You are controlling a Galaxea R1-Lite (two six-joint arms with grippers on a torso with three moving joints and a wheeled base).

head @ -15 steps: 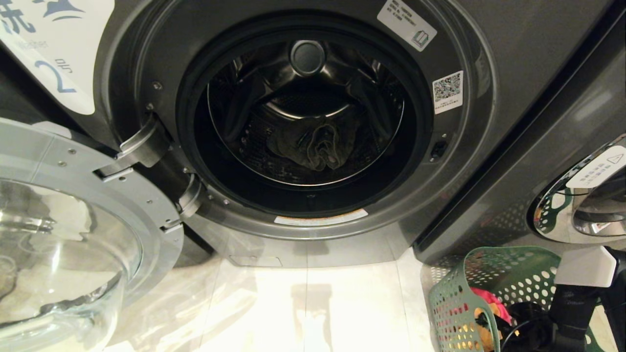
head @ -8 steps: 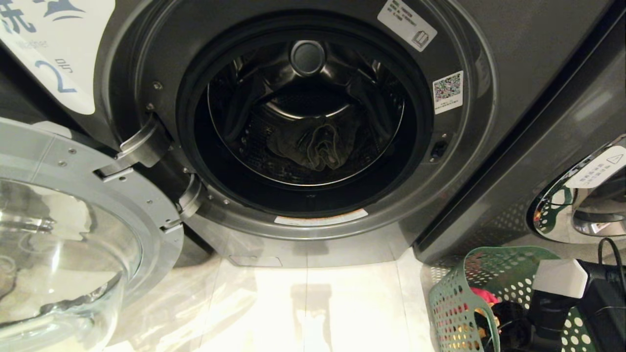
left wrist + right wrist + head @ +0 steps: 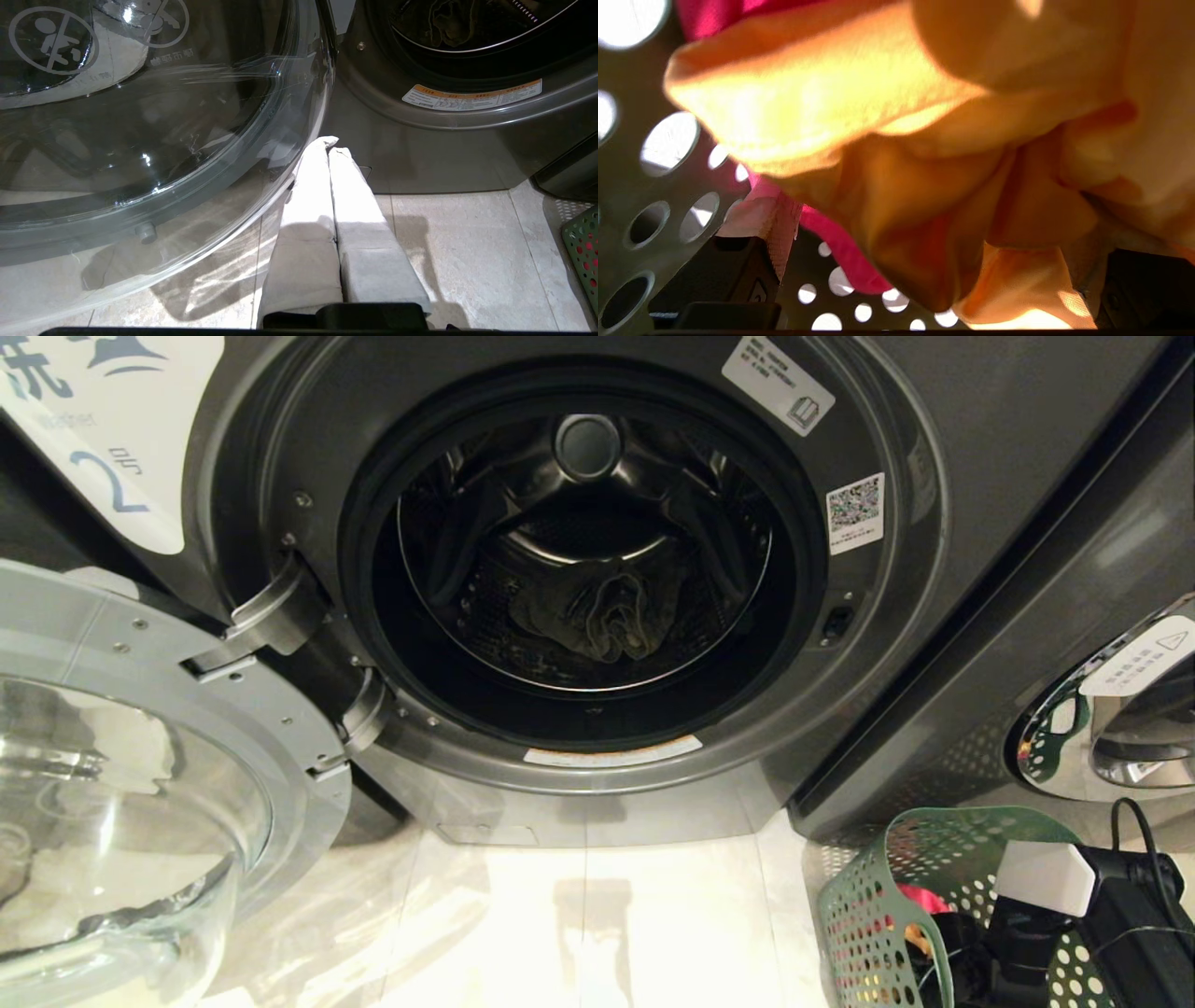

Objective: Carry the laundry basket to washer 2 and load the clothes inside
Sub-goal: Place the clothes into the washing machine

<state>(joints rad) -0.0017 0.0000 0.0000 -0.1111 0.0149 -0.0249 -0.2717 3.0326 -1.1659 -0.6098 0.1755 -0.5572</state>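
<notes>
- Two washers in head view: washer 2 (image 3: 597, 569) fills the centre and top, door (image 3: 140, 784) swung wide open at lower left; chrome ring of a second washer (image 3: 1111, 709) at right edge.
- White label with blue "2" (image 3: 103, 439) at upper left of head view.
- Grey-green denim (image 3: 597, 611) lies crumpled at the bottom of the drum, centre of frame.
- Basket (image 3: 868, 905) sits on the tile floor (image 3: 597, 915) at lower right, in front of the gap between the two washers, near the second one.
- Right arm (image 3: 1083, 905) reaches down into the basket at lower right; its tip is hidden by the arm and the basket wall.
- Right gripper (image 3: 920, 303): jaws spread wide, dark fingers (image 3: 738, 275) at the two lower corners of the right wrist view; yellow-orange garment (image 3: 924, 140) bunched between and in front of them, not clamped as far as visible.
- Red garment (image 3: 840, 252) under and behind the yellow one, also at top left of that view; holed basket wall at left.
- Left gripper (image 3: 329, 144): white fingers (image 3: 308, 210) pressed together, closed on nothing, hanging above the floor just beside the glass door rim, centre of left wrist view.
- Basket corner at right edge of left wrist view.
</notes>
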